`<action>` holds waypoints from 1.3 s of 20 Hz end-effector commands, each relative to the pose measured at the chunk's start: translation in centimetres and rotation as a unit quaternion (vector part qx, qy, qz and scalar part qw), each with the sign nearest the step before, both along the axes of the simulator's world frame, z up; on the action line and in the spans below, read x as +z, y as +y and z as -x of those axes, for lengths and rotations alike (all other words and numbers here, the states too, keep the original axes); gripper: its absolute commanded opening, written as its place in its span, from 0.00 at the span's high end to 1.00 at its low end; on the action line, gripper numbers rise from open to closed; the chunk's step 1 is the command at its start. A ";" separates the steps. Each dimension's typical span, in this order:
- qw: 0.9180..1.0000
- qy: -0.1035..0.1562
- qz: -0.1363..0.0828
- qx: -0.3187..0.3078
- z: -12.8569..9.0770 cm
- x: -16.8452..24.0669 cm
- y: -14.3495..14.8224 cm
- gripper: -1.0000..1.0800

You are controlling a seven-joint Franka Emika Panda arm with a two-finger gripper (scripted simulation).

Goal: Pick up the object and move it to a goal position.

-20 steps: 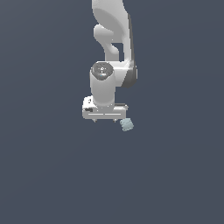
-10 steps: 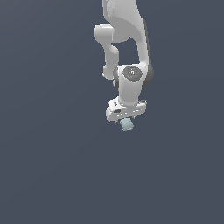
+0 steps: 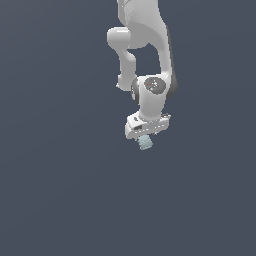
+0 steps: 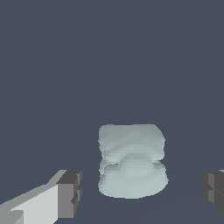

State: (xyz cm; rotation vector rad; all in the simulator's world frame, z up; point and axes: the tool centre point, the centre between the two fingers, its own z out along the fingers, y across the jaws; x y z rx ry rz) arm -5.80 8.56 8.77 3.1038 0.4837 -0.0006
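The object (image 4: 131, 159) is a small pale blue-grey ridged blob lying on the dark grey floor. In the wrist view it sits between my two dark-tipped fingers (image 4: 70, 192), with a clear gap on each side, so nothing touches it. My gripper (image 4: 142, 194) is open. In the exterior view the object (image 3: 145, 143) shows just below the white hand of the gripper (image 3: 144, 137), which hangs straight over it and hides almost none of it; small bits of the fingers show below the hand.
The white arm (image 3: 145, 45) rises from the hand to the top edge of the exterior view. A plain dark grey floor (image 3: 60, 190) fills all the surroundings.
The arm has swung from the exterior view's left toward its right, bringing the hand over the object. The object has stayed in place.
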 end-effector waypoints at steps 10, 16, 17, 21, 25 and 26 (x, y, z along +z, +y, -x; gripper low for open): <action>1.000 0.000 0.000 0.003 0.2 -4.4 0.2 0.04; 1.000 0.000 0.000 0.003 0.1 -4.6 0.2 1.00; 1.000 0.000 0.000 0.003 0.1 -4.6 0.2 1.00; 1.000 0.000 0.000 0.003 0.1 -4.6 0.2 1.00; 1.000 -0.001 0.000 0.003 0.1 -4.5 0.2 1.00; 1.000 -0.001 0.000 0.003 0.1 -4.4 0.1 1.00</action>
